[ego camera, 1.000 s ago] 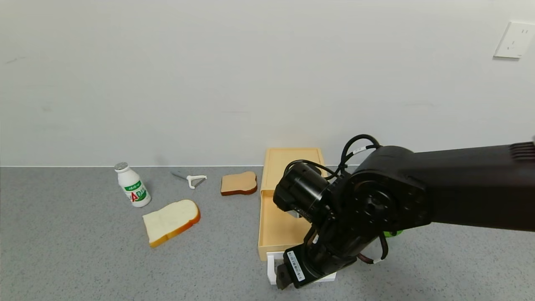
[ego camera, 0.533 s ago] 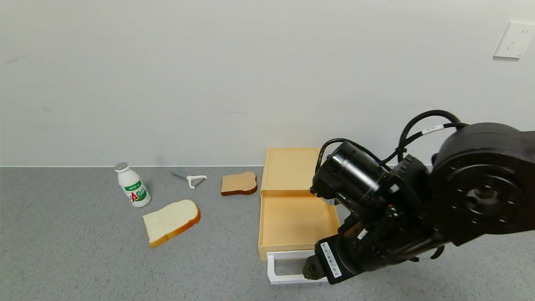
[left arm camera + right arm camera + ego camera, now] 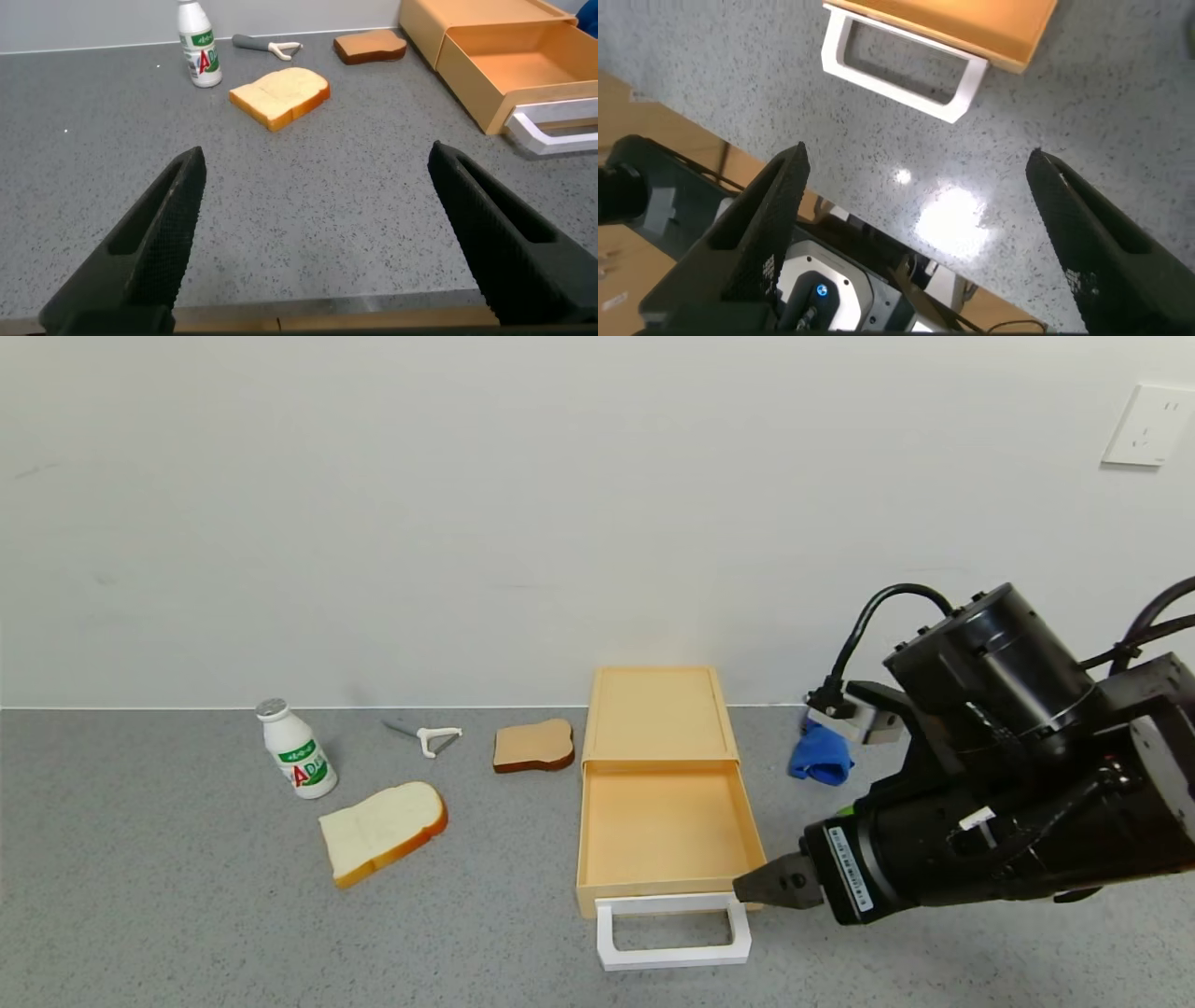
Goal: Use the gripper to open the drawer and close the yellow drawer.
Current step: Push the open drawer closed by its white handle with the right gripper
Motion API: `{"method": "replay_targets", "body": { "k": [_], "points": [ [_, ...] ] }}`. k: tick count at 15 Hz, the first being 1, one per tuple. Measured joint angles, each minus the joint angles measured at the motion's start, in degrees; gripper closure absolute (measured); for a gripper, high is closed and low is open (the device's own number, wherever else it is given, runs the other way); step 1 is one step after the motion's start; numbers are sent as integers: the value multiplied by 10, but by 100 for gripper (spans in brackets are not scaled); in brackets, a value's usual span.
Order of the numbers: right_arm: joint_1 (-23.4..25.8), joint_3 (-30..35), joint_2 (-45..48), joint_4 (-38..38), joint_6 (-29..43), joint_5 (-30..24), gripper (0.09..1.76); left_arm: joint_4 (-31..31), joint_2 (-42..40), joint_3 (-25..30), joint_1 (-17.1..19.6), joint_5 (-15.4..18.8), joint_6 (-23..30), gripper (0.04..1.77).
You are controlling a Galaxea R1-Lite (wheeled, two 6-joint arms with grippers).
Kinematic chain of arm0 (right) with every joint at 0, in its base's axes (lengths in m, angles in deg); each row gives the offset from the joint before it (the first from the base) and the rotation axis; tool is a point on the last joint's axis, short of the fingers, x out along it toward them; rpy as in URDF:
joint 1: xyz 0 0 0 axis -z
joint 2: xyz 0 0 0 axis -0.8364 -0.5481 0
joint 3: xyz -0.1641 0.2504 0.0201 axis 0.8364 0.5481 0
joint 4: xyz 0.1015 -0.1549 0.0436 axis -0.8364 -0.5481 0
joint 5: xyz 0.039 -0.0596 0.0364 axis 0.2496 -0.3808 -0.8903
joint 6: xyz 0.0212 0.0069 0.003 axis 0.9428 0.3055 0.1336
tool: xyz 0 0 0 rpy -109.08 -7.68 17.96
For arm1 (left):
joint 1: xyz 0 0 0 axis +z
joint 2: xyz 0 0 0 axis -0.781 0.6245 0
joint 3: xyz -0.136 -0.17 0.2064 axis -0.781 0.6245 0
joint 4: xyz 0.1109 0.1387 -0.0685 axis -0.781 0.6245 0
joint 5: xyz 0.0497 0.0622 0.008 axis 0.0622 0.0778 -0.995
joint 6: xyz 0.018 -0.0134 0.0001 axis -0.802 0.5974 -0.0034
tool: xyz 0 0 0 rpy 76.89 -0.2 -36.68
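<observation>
The head view shows the whole counter: the drawer stands pulled out toward the near edge from its flat yellow box, its white loop handle nearest the robot. That view also shows a blue cloth to the right of the box and a wall socket far right. The right wrist view alone shows the handle from above, with the counter's near edge and the robot's base below it. The left wrist view takes in the milk bottle, the peeler, the pale bread slice and the brown slice, all left of the drawer.

The right gripper points steeply down, its tip just beside the drawer's near right corner and above the handle's right end; in its wrist view the fingers stand wide apart, holding nothing. The left gripper is held level, well above counter height, short of the counter's near edge, fingers spread and empty.

Bare counter lies on both sides of the handle.
</observation>
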Motion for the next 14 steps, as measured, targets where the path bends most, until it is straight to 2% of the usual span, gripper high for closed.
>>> {"method": "replay_targets", "body": {
  "k": [10, 14],
  "points": [
    [0, 10, 13, 1, 1, -3, 14, 0, 0, 0, 0, 0, 0, 9],
    [-1, 10, 12, 1, -2, -31, 14, 0, 0, 0, 0, 0, 0, 9]
  ]
}}
